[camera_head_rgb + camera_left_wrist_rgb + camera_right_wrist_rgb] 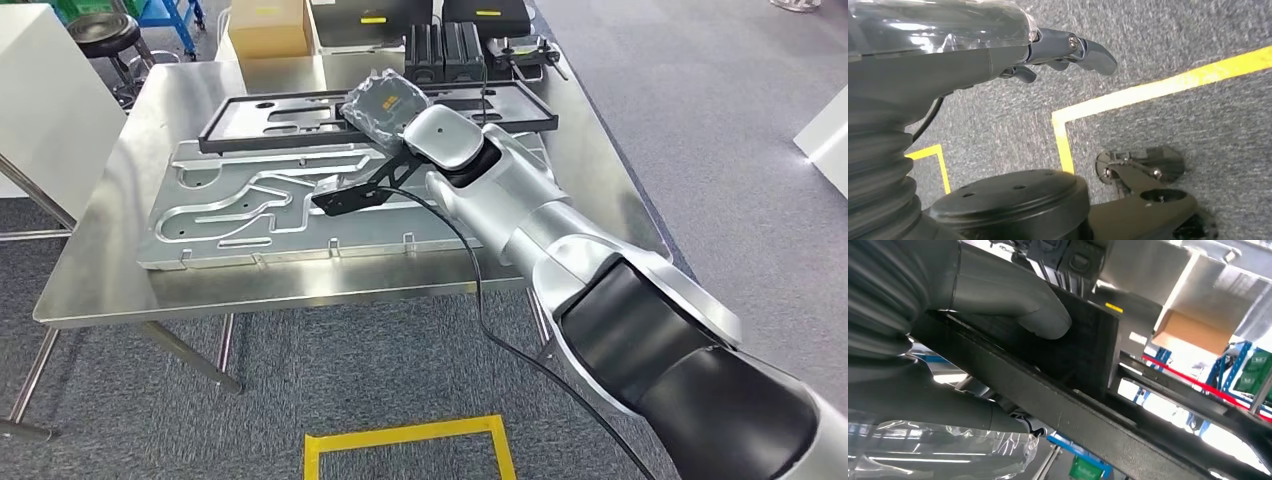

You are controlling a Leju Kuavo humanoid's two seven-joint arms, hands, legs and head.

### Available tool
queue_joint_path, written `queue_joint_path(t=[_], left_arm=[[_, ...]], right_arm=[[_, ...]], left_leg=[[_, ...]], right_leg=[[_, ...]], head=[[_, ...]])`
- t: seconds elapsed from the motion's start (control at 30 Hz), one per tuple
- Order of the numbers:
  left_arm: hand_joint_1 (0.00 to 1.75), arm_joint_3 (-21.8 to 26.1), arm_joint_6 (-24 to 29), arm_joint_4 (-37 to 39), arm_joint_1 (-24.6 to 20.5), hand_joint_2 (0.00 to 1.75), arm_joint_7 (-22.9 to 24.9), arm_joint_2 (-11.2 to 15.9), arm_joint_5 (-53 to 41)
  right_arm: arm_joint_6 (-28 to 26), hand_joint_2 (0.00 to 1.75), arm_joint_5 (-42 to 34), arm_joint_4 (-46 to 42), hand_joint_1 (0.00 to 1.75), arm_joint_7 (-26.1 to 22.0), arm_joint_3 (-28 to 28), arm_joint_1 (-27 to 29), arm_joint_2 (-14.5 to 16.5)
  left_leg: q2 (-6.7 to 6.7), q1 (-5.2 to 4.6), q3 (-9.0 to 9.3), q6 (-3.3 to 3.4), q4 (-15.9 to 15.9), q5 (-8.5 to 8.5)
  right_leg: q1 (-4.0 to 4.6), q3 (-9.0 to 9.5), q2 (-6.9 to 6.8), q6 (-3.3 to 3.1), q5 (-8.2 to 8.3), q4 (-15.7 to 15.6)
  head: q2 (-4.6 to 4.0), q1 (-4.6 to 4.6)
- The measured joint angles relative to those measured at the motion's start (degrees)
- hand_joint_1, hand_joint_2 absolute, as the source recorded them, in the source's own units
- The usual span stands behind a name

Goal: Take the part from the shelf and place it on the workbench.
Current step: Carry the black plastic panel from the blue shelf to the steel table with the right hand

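The part is a flat black rectangular frame [290, 112] held above the far side of the steel workbench [100, 285], partly over a large silver machined plate [250, 205]. My right hand [385, 103], wrapped in clear plastic, grips the frame near its middle. In the right wrist view the thumb [1013, 300] presses on the black frame [1088, 355] while the fingers close beneath it. My left hand [1068, 50] hangs over the grey carpet, its fingers loosely apart and holding nothing.
A cardboard box [270, 25] and black cases [445, 50] stand at the bench's far edge. A black stool [103, 30] and a white cabinet [40, 110] are at the left. Yellow tape [410, 440] marks the carpet in front of the bench.
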Motion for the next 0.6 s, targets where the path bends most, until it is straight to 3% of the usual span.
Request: queue_joint_path(t=[0.1, 0.17, 0.27, 0.3, 0.33, 0.37, 0.43, 0.47, 0.5, 0.6], left_arm=[[0.0, 0.1, 0.1, 0.0, 0.0, 1.75, 0.0, 0.1, 0.1], [0.0, 0.1, 0.3, 0.0, 0.1, 1.75, 0.0, 0.1, 0.2], [0.0, 0.4, 0.7, 0.0, -0.1, 1.75, -0.2, 0.3, 0.6], [0.0, 0.5, 1.0, 0.0, -0.2, 1.75, -0.1, 0.5, 0.7], [0.0, 0.6, 1.1, 0.0, -0.3, 1.75, 0.1, 0.6, 0.6], [0.0, 0.6, 1.2, 0.0, -0.3, 1.75, 0.4, 0.7, 0.6], [0.0, 0.7, 1.3, 0.1, -0.2, 1.75, 1.1, 1.0, 0.4], [0.0, 0.7, 1.3, 0.1, -0.1, 1.75, 1.4, 1.1, 0.3], [0.0, 0.7, 1.3, 0.1, -0.1, 1.75, 1.4, 1.2, 0.2], [0.0, 0.8, 1.6, 0.1, 0.0, 1.75, 1.1, 1.2, 0.5]], right_arm=[[0.0, 1.75, 0.1, 2.0, 1.75, 0.0, 0.8, -0.2, 1.1], [0.2, 1.75, 0.0, 2.9, 1.75, 0.2, 1.2, -0.3, 1.5], [0.6, 1.75, -0.7, 4.4, 1.75, 2.0, 1.3, 0.2, 1.7], [0.7, 1.75, -0.9, 5.0, 1.75, 2.9, 1.3, 0.8, 1.5], [0.7, 1.75, -1.0, 5.7, 1.75, 3.8, 1.3, 1.5, 1.2], [0.8, 1.75, -1.1, 6.3, 1.75, 4.7, 1.3, 2.2, 0.7], [1.1, 1.75, -1.4, 7.2, 1.75, 6.4, 1.1, 3.3, -0.6], [1.3, 1.75, -1.6, 7.7, 1.75, 7.3, 0.9, 3.7, -1.5], [1.4, 1.75, -2.0, 8.1, 1.75, 8.2, 0.6, 4.2, -2.6], [1.4, 1.75, -3.3, 9.2, 1.75, 10.5, -1.1, 6.4, -6.2]], left_leg=[[0.18, 0.09, -0.13, -0.94, 0.1, -0.45], [0.33, 0.13, -0.79, -1.51, 2.0, -1.94], [0.45, 0.49, -5.74, -2.27, 12.3, -6.39], [0.49, 0.65, -7.23, -2.52, 15.0, -6.97], [0.54, 0.81, -7.77, -2.74, 15.7, -6.44], [0.58, 1.01, -7.24, -2.95, 14.3, -4.86], [0.57, 1.4, -4.01, -3.32, 7.0, -0.79], [0.51, 1.42, -2.54, -3.22, 3.7, 0.36], [0.45, 1.36, -1.64, -2.91, 1.6, 0.83], [0.29, 1.1, -1.4, -1.3, 0.8, 0.73]], right_leg=[[0.18, 0.53, 0.26, -0.41, -0.21, -1.2], [-0.17, 1.07, 0.3, -0.8, -0.2, -1.9], [-0.34, 1.57, 0.26, -1.14, -0.42, -2.1], [-0.37, 1.73, 0.22, -1.1, -0.53, -2.1], [-0.44, 1.9, 0.18, -0.98, -0.65, -2.1], [-0.56, 2.06, 0.17, -0.79, -0.8, -2.0], [-0.85, 2.23, 0.27, -0.2, -1.17, -1.5], [-0.88, 2.12, 0.34, 0.18, -1.3, -1.3], [-0.82, 1.97, 0.38, 0.58, -1.33, -1.1], [-0.7, 1.87, 0.31, 1.69, -1.14, -1.3]], head=[[0.0, 0.0], [0.0, 0.0], [0.0, 0.0], [0.0, 0.0], [0.0, 0.0], [0.0, 0.0], [0.0, 0.0], [0.0, 0.0], [0.0, 0.0], [0.0, 0.0]])
